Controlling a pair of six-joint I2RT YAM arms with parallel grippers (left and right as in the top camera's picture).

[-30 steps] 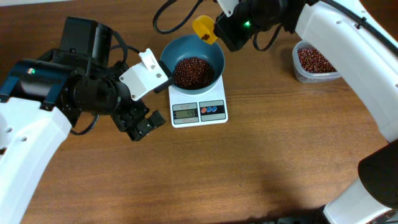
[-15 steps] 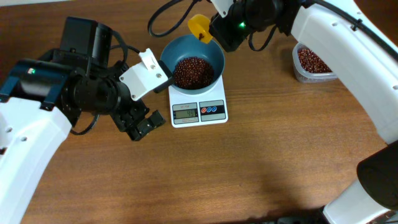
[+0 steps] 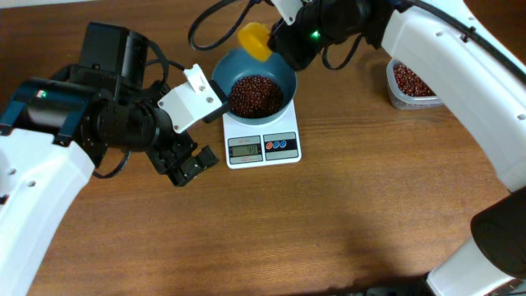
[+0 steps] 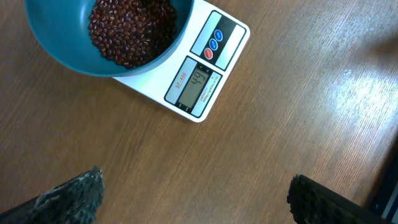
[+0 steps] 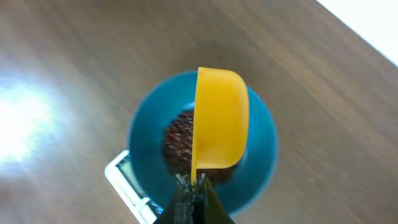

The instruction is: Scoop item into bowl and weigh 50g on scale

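Beans (image 3: 253, 93) are being weighed in the bowl (image 3: 285, 72) on the scale (image 3: 263, 149), target unconfirmed; scoop (image 5: 217, 118) being clenched by right claw (image 5: 194, 190), left claw (image 3: 187, 167) released.

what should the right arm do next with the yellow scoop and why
Probably draw the yellow scoop clear of the teal bowl and pause to read the scale. The right gripper holds it tipped on its side over the bowl, where the red beans are heaped; the display digits are unclear here.
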